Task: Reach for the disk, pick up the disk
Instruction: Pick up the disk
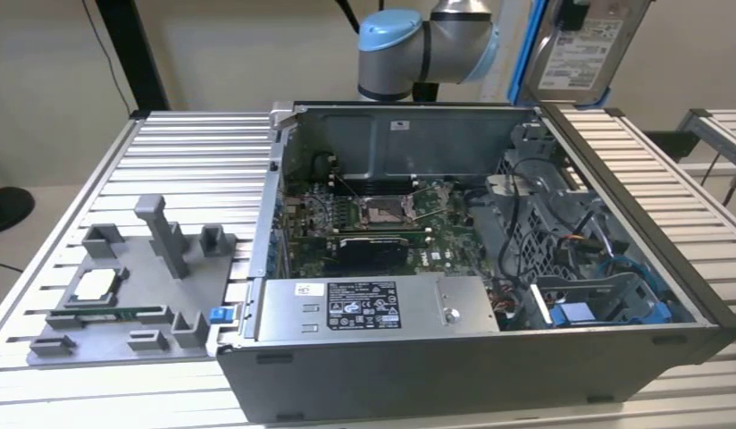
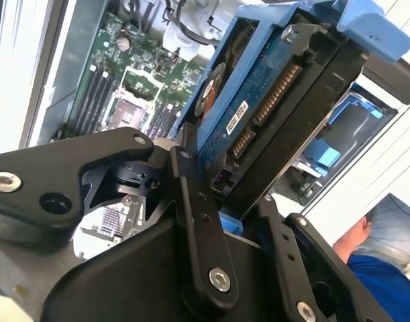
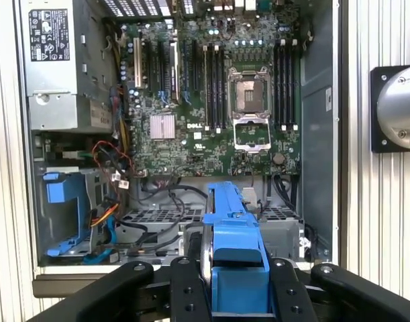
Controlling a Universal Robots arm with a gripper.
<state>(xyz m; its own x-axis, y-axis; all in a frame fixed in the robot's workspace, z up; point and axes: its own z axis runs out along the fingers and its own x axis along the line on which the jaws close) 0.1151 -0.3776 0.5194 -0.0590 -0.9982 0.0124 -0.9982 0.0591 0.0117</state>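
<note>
The disk [image 2: 272, 121] sits clamped between the pincer's [image 2: 221, 201] two black fingers [image 2: 198, 228], lifted clear of the open computer case [image 1: 464, 357]. In the second wrist view its underside circuit board and connector face the camera, with the blue bracket rail [image 2: 366, 23] running along its edge. In the first wrist view the disk [image 3: 235, 235] shows edge-on, its blue bracket held between the fingers clear of the case's motherboard [image 3: 211, 100]. In the exterior view the disk [image 1: 582, 45] hangs high beyond the case's far corner, label outward, beside the arm [image 1: 428, 40]. A grey tray [image 1: 129, 295] lies on the worktop [image 1: 189, 152] near its front edge, beside the case.
</note>
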